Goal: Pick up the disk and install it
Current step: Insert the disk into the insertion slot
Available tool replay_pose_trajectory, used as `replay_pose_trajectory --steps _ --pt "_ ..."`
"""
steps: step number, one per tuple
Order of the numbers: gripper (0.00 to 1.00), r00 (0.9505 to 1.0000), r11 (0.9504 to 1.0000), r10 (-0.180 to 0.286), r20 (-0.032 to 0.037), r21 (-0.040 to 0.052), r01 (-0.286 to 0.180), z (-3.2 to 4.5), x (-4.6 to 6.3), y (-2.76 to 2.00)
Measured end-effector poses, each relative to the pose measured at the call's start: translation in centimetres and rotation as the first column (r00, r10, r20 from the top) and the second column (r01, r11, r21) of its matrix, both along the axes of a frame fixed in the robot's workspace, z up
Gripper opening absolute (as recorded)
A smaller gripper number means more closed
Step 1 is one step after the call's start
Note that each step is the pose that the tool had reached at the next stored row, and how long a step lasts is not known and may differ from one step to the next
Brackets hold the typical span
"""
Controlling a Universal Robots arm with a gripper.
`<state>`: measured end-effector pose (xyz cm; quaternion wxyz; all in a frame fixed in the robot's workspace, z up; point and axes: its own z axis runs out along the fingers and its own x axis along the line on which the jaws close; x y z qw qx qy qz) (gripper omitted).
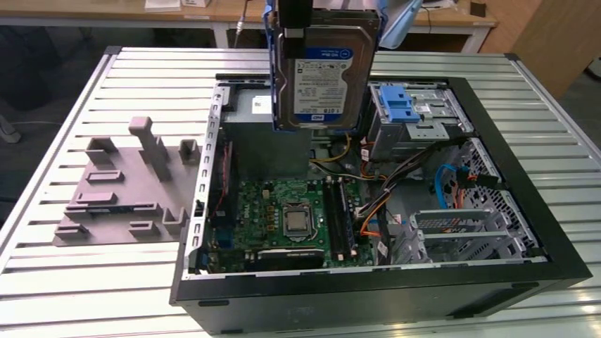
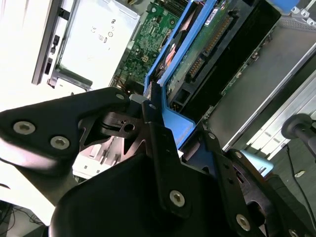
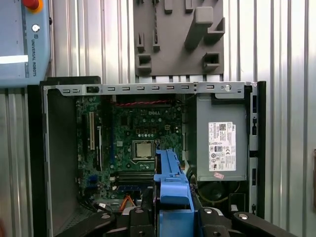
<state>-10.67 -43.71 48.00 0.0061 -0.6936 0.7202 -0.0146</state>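
The gripper (image 2: 175, 126) clamps the upright disk (image 1: 324, 77), silver-grey with a white, blue-banded label and blue bracket.

Robotics lab or workshop: slatted metal bench (image 1: 94, 282), opened computer case (image 1: 376, 299), wooden desks (image 1: 225, 10) behind.

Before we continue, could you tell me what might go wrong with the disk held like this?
The end effector grips the disk by its blue bracket, above the motherboard; a slip could drop it onto the board. Loose cables lie beside the drive cage and might snag the disk on its way in.
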Motion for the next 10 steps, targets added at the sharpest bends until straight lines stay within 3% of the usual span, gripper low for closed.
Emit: replay_pose_trajectory --steps 10 --pt "0.36 1.0 1.0 0.0 -0.0001 -0.0001 0.0 -0.02 0.54 -0.26"
